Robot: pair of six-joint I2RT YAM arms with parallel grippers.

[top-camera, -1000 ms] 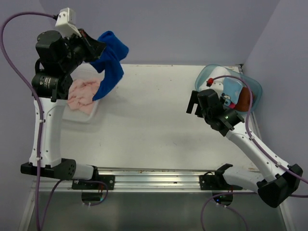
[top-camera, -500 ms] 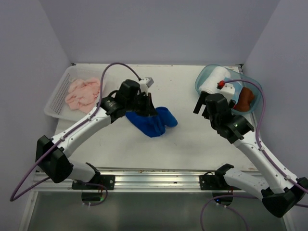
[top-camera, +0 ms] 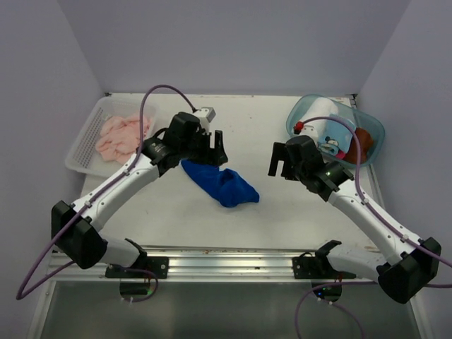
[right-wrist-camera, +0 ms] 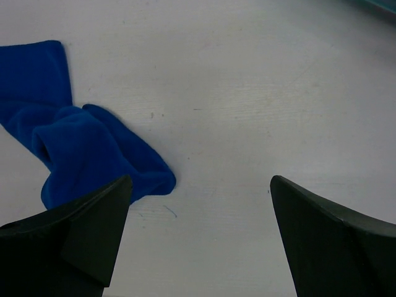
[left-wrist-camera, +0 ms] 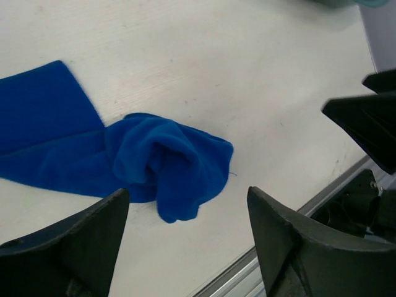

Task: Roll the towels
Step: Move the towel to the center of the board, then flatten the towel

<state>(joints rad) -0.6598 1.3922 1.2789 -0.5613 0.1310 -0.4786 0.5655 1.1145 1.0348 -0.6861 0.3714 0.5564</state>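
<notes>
Left wrist, fleecy blue towel (left-wrist-camera: 162,162), crumpled

Tabletop (top-camera: 268,120): white, scuffed, faint marks.
Tray (top-camera: 80,145): white mesh, far corner on my L.
Tub (top-camera: 296,113): clear blue, far corner on my R.
Rail (top-camera: 226,254): metal, along near edge.

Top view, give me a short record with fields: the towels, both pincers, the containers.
blue towel: crumpled on the table, unrolled, held by neither pincer
left pincer: open, above the towel's left end
right pincer: open, right of the towel, apart from it
pink towels: heaped in the white basket, far left
blue bin: far right, holds several items
</notes>
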